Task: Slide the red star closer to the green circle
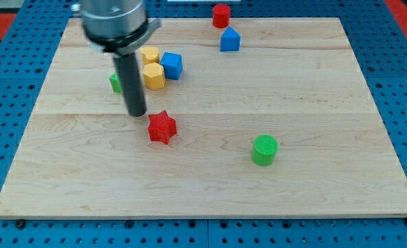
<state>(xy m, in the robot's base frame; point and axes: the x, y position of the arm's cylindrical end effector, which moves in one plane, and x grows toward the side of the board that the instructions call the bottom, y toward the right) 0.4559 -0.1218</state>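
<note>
The red star (162, 127) lies left of the board's middle. The green circle (264, 150) stands to its right and a little lower, well apart from it. My tip (136, 114) is just up and left of the red star, close to it, with a small gap between them.
The wooden board (313, 83) lies on a blue pegboard. Behind the rod are a green block (116, 83), two yellow blocks (149, 55) (154, 76) and a blue cube (171, 65). A red cylinder (221, 15) and a blue block (230, 40) sit at the top.
</note>
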